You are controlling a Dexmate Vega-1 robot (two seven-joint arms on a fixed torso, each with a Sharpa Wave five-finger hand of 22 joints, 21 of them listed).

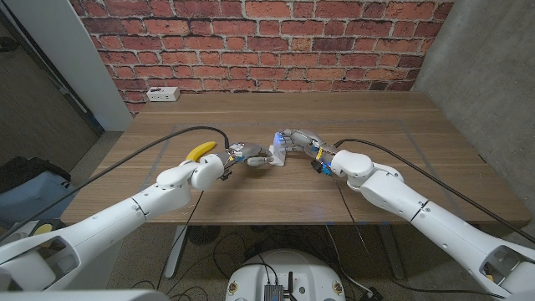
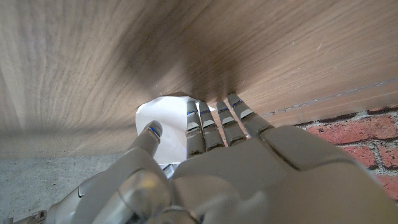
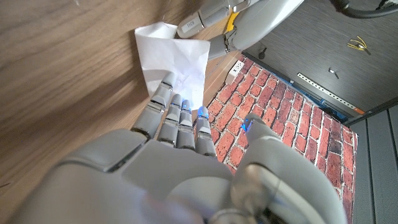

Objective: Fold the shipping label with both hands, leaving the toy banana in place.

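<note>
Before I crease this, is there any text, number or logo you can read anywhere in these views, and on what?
No text reads in any view.
Shipping label: its visible face looks blank white, with only faint marks too blurred to read.
Right hand: small blue marks on the fingers, not legible.
Left hand: same small marks, not legible.
White box on the table's far edge: dark spots, too small to read.
Toy banana: no marking seen.

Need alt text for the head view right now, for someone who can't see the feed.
Both robot hands meet at the table's middle on a small white shipping label, the left hand and right hand each touching it. A yellow toy banana lies just beside the left wrist on the wooden table.
</note>
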